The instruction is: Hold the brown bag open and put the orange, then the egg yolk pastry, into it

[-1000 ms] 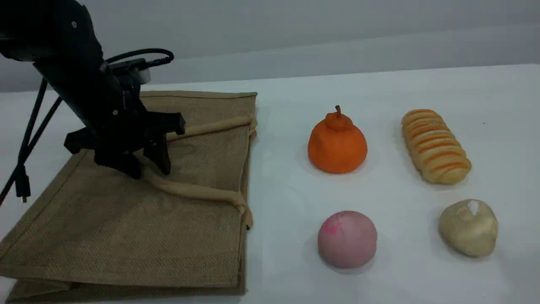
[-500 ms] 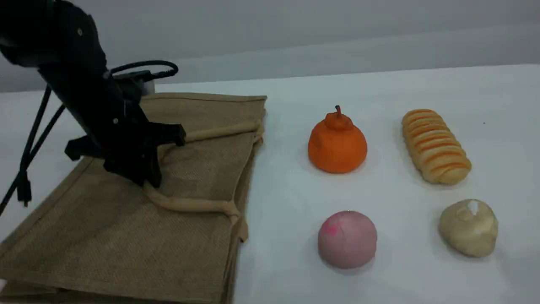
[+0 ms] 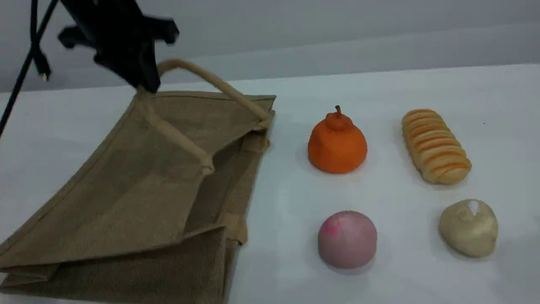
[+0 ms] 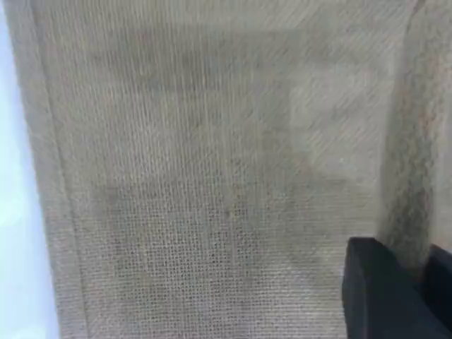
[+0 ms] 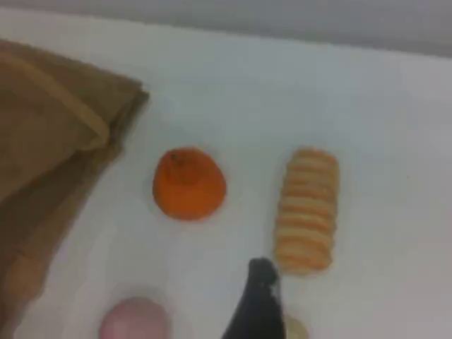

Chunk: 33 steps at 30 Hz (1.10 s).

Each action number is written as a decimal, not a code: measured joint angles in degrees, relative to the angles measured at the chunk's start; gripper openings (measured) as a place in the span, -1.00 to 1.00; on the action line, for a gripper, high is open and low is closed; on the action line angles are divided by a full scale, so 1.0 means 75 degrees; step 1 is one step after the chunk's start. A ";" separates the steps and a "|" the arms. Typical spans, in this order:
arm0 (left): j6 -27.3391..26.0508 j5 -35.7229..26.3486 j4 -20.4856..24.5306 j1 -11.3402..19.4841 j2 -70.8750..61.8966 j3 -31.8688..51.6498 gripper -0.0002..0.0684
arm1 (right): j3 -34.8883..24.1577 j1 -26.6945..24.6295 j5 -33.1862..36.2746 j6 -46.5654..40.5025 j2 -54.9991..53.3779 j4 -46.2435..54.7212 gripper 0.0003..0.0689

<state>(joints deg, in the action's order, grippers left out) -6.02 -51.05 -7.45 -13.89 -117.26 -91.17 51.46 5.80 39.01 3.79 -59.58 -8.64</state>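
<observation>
My left gripper (image 3: pixel 144 85) hangs above the table at the back left, shut on one rope handle (image 3: pixel 219 86) of the brown bag (image 3: pixel 139 185). The handle lifts the bag's upper side, and its mouth gapes toward the right. In the left wrist view the bag's weave (image 4: pixel 212 176) fills the frame, with the handle (image 4: pixel 417 141) running up from a dark fingertip (image 4: pixel 381 289). The orange (image 3: pixel 337 143) (image 5: pixel 189 183) stands right of the bag. The egg yolk pastry (image 3: pixel 468 228) sits at the front right. My right gripper (image 5: pixel 263 304) hovers open above the foods, holding nothing.
A pink ball (image 3: pixel 347 238) (image 5: pixel 134 321) lies in front of the orange. A long striped bread roll (image 3: pixel 435 145) (image 5: pixel 307 210) lies behind the pastry. The left arm's black cable (image 3: pixel 25 67) hangs at the far left. The white table (image 3: pixel 379 88) runs back to a grey wall.
My left gripper shut on the handle and rose toward the back, pulling the handle up. The bag's upper side lifted and its mouth opened. The foods have not moved.
</observation>
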 joint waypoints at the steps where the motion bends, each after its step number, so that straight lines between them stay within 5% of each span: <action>1: -0.0072 -0.0180 -0.0006 0.0000 0.0018 -0.0139 -0.70 | 0.0000 0.0000 -0.0038 0.0000 -0.0100 0.0000 0.66; 14: -0.0972 -0.2422 -0.0021 0.0000 0.0133 -0.2346 -0.70 | 0.0000 0.0000 -0.0839 0.0337 -0.1812 0.0000 0.66; 21: -0.1386 -0.2575 -0.0100 0.0000 0.0151 -0.3780 -0.70 | 0.0000 0.0000 -0.1032 0.0374 -0.2583 0.0000 0.66; 33: -0.3132 -0.2535 -0.1865 0.0000 0.0241 -0.4513 -0.70 | 0.0000 0.0000 -0.1314 0.0744 -0.3296 -0.0044 0.66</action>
<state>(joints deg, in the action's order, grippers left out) -29.51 -70.06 -21.43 -13.89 -115.45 -125.02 51.46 5.80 29.16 9.37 -84.30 -8.97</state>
